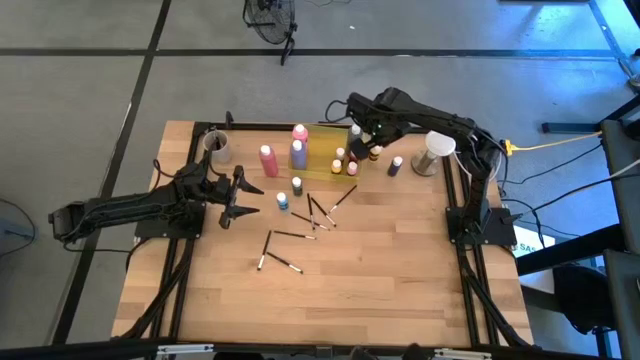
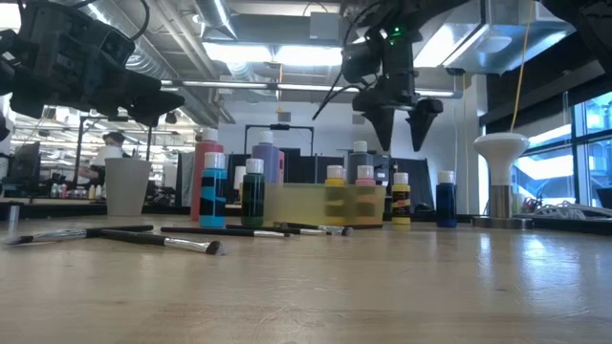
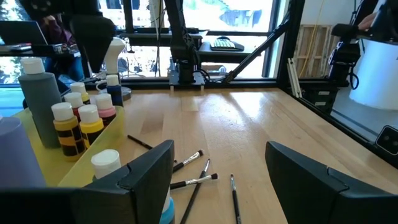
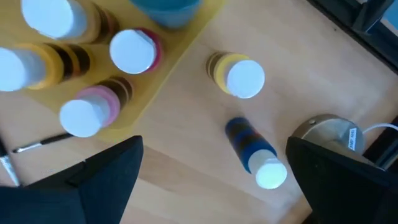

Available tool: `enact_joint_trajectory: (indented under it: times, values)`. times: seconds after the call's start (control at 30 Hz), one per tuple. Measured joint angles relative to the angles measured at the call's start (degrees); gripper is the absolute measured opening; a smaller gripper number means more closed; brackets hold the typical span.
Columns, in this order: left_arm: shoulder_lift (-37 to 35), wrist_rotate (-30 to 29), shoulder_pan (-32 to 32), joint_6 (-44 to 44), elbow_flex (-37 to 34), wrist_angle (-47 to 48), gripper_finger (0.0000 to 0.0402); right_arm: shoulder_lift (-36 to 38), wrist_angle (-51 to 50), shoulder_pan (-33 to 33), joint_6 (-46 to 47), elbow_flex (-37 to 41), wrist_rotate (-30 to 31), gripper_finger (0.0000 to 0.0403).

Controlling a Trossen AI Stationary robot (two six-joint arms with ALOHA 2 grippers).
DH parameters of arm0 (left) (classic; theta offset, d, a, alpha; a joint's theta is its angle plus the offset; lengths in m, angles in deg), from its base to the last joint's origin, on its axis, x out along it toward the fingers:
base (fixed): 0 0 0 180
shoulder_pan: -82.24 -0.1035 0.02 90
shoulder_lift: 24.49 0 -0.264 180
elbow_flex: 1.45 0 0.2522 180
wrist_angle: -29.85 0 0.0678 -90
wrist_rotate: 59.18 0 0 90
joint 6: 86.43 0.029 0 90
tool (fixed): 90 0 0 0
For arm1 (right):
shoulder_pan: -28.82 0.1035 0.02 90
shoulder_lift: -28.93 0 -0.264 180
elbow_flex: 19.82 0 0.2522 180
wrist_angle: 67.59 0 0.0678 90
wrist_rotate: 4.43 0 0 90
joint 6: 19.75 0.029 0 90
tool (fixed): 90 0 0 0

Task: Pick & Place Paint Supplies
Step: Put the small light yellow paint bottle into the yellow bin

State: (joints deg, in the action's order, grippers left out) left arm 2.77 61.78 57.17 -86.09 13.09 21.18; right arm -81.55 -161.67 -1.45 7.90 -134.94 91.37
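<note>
Several small white-capped bottles [image 1: 345, 160] stand in and beside the yellow tray [image 1: 322, 150] at the tabletop's [image 1: 380, 260] far edge. Right pincer [image 1: 361, 143] hangs above them, spread wide, empty, pointing down. Brushes [image 1: 300, 222] lie scattered mid-tabletop. Left pincer [image 1: 245, 198] hovers near them, released, holding nothing.

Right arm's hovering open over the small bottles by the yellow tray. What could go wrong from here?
1. The right gripper hangs over tightly packed small bottles; descending fingers may topple neighbours.
2. The dark blue bottle and the yellow bottle stand close together outside the tray; grabbing one could knock the other.
3. Loose brushes may roll if the left gripper sweeps through.
</note>
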Motion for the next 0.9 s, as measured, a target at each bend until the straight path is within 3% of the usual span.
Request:
enact_joint_trajectory:
  times: [0.23,0.53,0.7,0.9]
  values:
    - [0.0,-0.4,0.0,-0.8,0.0,-0.7,0.0249,0.0,3.6,-1.2,-7.3,3.6,-1.4,0.0399]
    - [-0.1,-1.5,-0.3,-8.2,0.0,-12.6,0.0249,0.0,5.1,-2.9,-16.6,5.0,-2.0,0.0399]
    - [0.0,-6.3,-1.3,-7.3,0.0,-11.6,0.0249,0.0,3.4,-3.1,-25.3,5.0,-2.1,0.0399]
    - [0.0,-6.4,-3.4,-10.4,0.0,-11.1,0.0249,0.0,1.9,-4.1,-34.8,5.0,-1.5,0.0399]
